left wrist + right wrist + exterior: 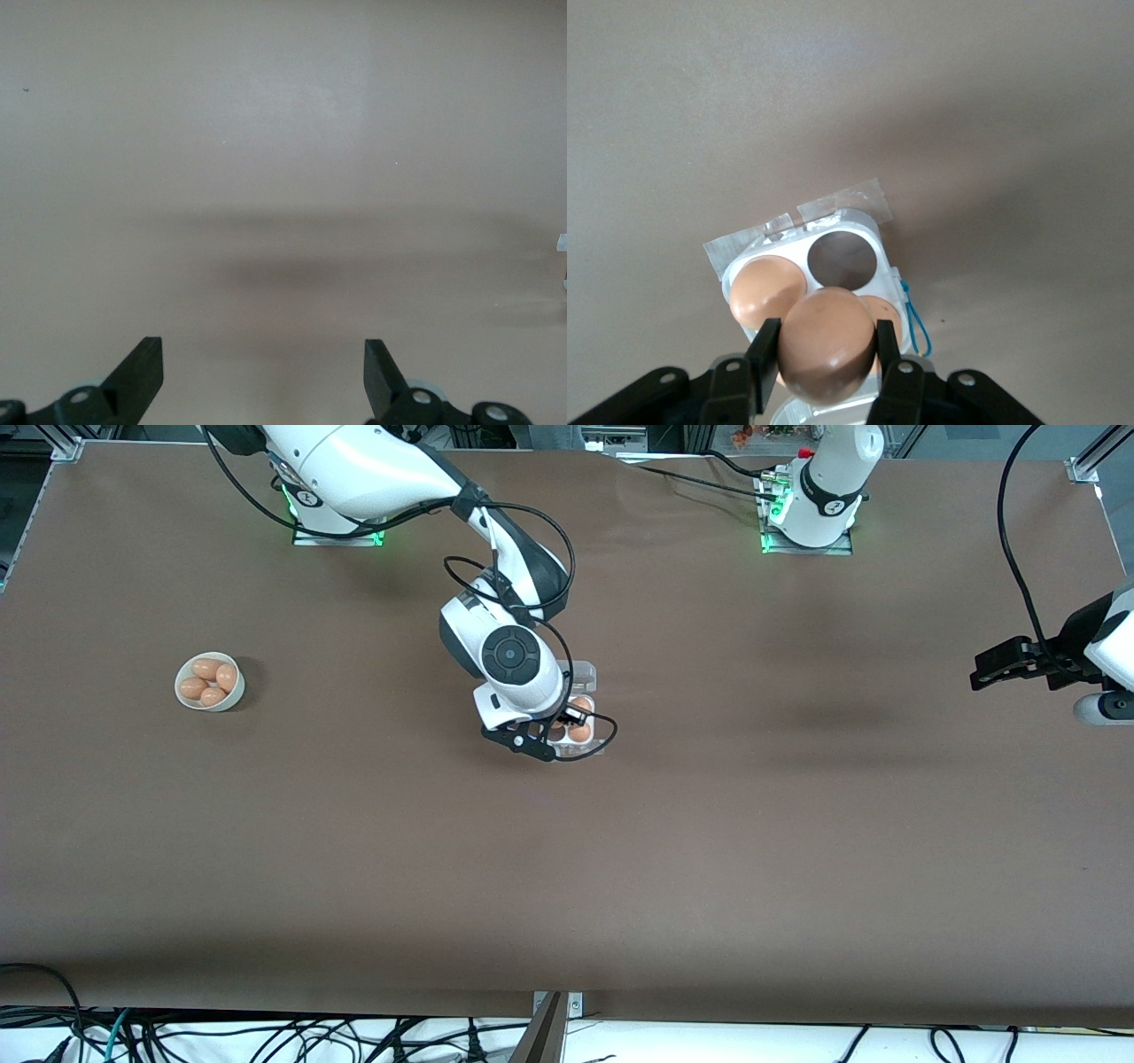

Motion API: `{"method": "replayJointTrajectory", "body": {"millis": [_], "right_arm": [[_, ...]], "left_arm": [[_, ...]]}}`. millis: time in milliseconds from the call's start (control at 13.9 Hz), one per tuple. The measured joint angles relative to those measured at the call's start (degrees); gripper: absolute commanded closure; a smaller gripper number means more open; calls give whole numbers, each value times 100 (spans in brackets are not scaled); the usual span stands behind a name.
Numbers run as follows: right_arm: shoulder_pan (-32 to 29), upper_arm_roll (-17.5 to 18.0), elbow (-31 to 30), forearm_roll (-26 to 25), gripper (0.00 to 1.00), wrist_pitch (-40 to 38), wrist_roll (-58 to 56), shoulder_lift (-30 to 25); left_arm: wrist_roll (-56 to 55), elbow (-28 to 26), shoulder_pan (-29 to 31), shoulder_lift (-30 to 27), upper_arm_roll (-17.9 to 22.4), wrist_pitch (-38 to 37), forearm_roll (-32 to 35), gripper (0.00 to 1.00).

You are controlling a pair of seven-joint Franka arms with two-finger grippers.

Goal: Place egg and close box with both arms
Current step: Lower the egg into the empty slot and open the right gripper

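My right gripper is shut on the egg, a light-brown one, just above the box. The box is a pale four-cell tray with its clear lid lying open. Two cells hold brown eggs, one round cell is bare, and the held egg hides the fourth. In the front view the right arm reaches from its base to the box near mid-table, the hand covering most of it. My left gripper hangs open over bare table at the left arm's end, and its wrist view shows the left gripper holding nothing.
A round white bowl with several brown eggs sits toward the right arm's end of the table. A thin blue cord lies along the tray's edge. Clear tape fixes the box to the brown table.
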Motion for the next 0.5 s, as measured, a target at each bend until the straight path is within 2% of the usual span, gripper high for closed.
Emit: {"method": "replayJointTrajectory", "body": {"millis": [502], "right_arm": [[62, -2, 1, 0, 59, 205, 0, 186]], "left_arm": [[0, 0, 1, 0, 0, 0, 0, 0]]}}
